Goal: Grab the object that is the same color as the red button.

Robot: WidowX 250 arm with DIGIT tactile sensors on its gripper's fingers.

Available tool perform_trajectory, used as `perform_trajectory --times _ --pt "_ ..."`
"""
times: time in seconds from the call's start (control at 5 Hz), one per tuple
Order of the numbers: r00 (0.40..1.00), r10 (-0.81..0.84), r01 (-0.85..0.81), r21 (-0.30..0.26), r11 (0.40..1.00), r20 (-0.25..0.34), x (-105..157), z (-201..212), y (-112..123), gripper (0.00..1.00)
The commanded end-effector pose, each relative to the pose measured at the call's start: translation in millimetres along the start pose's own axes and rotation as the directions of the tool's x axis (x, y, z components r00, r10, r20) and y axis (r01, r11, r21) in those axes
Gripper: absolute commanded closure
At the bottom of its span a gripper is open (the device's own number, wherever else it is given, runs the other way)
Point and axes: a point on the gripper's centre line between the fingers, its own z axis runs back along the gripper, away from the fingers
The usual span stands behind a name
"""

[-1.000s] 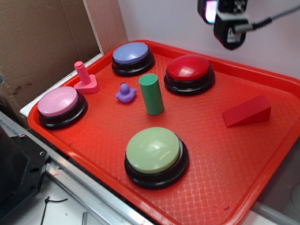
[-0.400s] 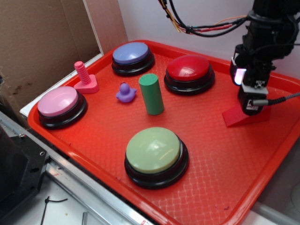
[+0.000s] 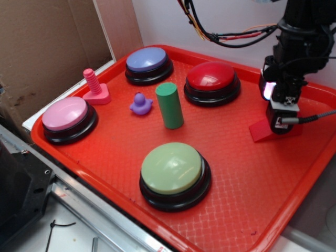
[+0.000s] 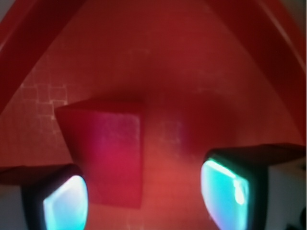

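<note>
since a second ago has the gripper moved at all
Yes. The gripper has come down to the red wedge on the tray, jaws open either side.

Glossy red plastic tray (image 3: 247,210) with waffle texture. On it, all well left of the fingers (image 3: 274,125): green upright cylinder (image 3: 169,105), small purple duck (image 3: 140,104), pink screw-shaped piece (image 3: 95,87), purple-blue dome button (image 3: 148,63), pink dome button (image 3: 67,116), pale green dome button (image 3: 174,171).
</note>
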Motion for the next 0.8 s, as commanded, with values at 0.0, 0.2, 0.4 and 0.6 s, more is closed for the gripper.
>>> perform_trajectory --times 0.0,0.2,0.4,0.6 --pt "0.984 -0.172 0.172 0.008 0.985 0.049 6.0 21.6 -27.3 0.00" --pt "0.981 -0.195 0.195 0.008 0.981 0.011 8.0 15.1 -28.1 0.00" --pt "0.988 -0.153 0.154 0.036 0.987 -0.033 7.0 8.8 -23.4 0.00" --pt "0.986 -0.122 0.128 0.046 0.991 -0.112 6.6 -6.4 -16.3 0.00"
